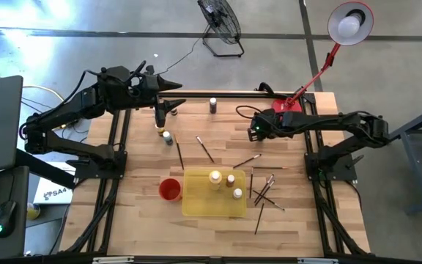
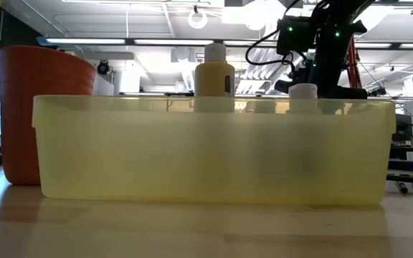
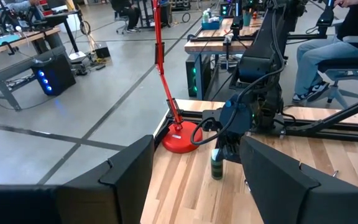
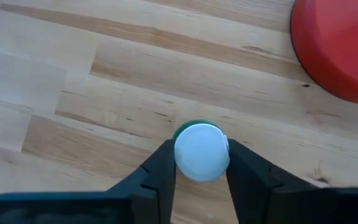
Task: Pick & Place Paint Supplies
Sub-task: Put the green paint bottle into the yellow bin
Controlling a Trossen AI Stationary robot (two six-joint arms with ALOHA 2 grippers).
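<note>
Beside the round red lamp base point(image 4: 344, 46) at the far side of the pale wooden tabletop point(image 1: 145, 213), the right gripper point(image 4: 201, 165) points down over a small green paint bottle with a white cap point(image 4: 201, 152). Its 2 dark fingers point(image 4: 160, 171) sit against either side of the cap, closed on the bottle, which stands upright on the wood.

The left gripper point(image 1: 161, 117) hangs over the tabletop well to the left of the lamp base, its fingers spread apart and holding nothing. Just under it stand a few small bottles point(image 1: 167, 136).

Nearer the front edge than the lamp base sits the flat translucent yellow plastic tray point(image 1: 196, 205), with 3 pale-capped paint bottles point(image 1: 215, 177) standing in it; the largest is yellowish. An orange-red plastic cup point(image 1: 170, 189) touches the tray's left side. One dark bottle point(image 1: 212, 105) stands alone at the far edge, left of the lamp base. Several thin dark paintbrushes point(image 1: 266, 192) lie scattered on the wood between the lamp base and the tray.
</note>
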